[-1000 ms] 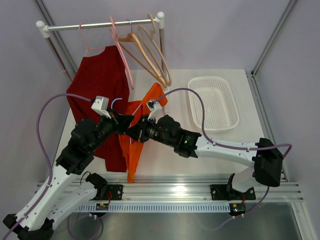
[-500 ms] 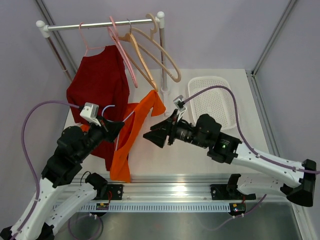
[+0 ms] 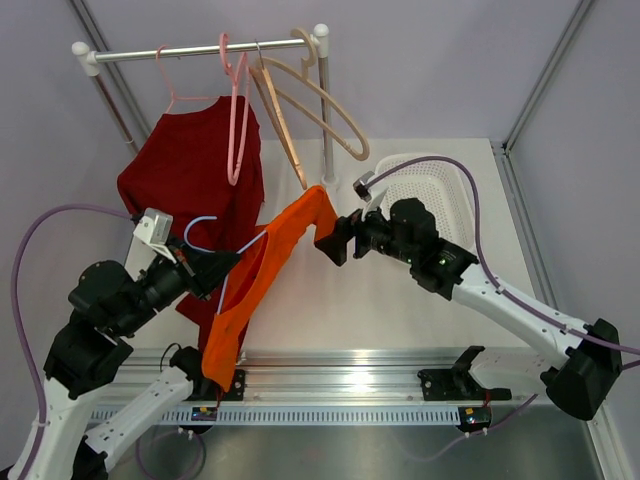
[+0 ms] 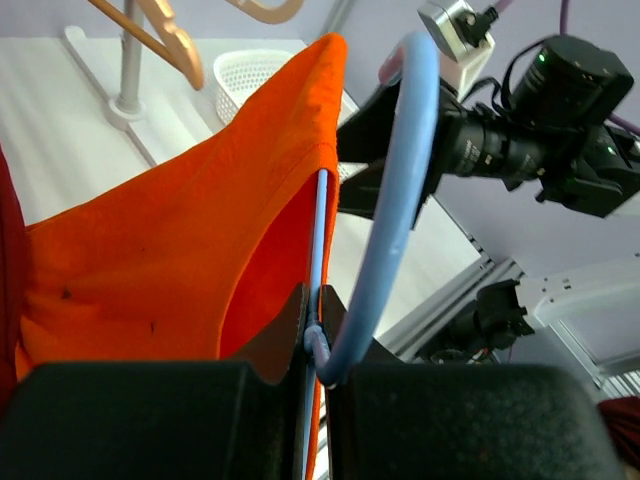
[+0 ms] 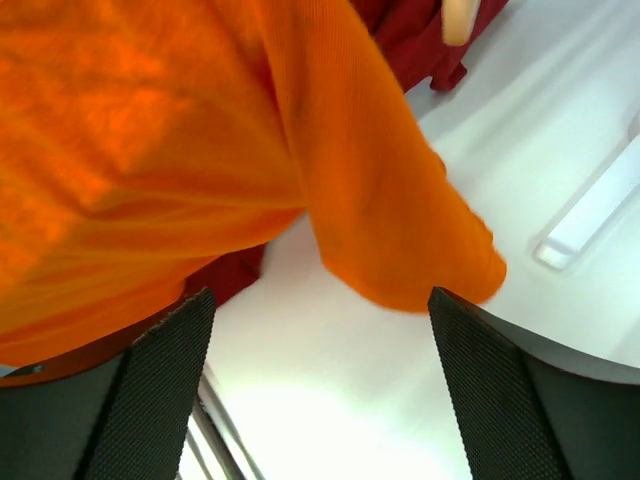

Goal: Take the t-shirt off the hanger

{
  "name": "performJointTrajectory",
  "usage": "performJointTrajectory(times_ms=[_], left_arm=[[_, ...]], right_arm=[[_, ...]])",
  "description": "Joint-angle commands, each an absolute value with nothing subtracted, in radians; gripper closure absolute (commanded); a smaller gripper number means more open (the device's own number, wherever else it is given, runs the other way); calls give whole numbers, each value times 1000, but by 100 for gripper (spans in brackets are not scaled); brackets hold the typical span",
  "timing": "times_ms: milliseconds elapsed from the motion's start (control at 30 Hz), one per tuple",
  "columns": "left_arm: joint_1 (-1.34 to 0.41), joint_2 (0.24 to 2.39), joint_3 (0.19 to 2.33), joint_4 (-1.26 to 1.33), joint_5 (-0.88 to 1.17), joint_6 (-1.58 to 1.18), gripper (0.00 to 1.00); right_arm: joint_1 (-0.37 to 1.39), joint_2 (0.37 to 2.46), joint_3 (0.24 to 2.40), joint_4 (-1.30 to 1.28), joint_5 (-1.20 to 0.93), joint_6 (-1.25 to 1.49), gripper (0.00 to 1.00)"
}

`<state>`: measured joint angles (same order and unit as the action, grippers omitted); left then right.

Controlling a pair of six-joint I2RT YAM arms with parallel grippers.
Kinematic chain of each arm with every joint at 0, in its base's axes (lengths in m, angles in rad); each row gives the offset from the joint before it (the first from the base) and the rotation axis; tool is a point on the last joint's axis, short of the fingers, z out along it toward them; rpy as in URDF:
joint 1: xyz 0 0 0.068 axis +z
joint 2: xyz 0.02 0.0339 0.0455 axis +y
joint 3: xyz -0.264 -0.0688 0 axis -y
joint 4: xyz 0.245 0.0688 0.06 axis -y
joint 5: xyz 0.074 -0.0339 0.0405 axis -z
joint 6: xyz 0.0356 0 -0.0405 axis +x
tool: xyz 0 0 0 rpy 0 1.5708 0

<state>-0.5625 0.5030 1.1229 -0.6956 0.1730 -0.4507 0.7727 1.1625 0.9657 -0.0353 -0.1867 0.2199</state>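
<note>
My left gripper (image 4: 313, 308) is clenched on the blue hanger (image 4: 400, 180), at nine o'clock. The orange t-shirt (image 3: 262, 280) is draped on that hanger, stretched up toward one o'clock above the surface (image 3: 400, 310). My right gripper (image 3: 338, 240) is released, jaws spread wide right at the shirt's upper end. Farther out, white basket (image 3: 440, 160) at two o'clock, and a red garment (image 3: 195, 160) on the rail (image 3: 190, 48) at ten.

Pale lilac walls (image 3: 450, 60) close in a white bench (image 3: 340, 310). A clothes rail (image 3: 190, 49) stands at its far left; a metal track (image 3: 350, 380) runs along the near edge.
</note>
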Motion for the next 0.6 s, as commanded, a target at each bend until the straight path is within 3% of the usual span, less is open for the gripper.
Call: performJointTrajectory(times_ms=[0,233,267,300,367,400,433,567], left_arm=[[-563,525,1187,-681,267,-477,100],[-563,532,1219,-683,318,-500,100],[-563,535,1221,-684,318,-499,100],[-563,537,1224,-684,321,-499,100],[-563,545,1238,-684,325,-494,100],[-563,546,1242,-683,328,-492,100],[-563,549,1246,-684,330,-491,100],[-563,551,1255,-686,318,-480,100]], right_arm=[[746,1187,1052,12,-212,80,8],[661,1242,1034,158,-489,132,25],[661,1243,1014,181,-512,158,31],[661,1241,1006,193,-532,167,45],[661,1217,968,235,-517,184,64],[658,1204,954,248,-461,190,88],[657,1192,942,267,-427,199,96],[612,1097,868,311,-342,271,100]])
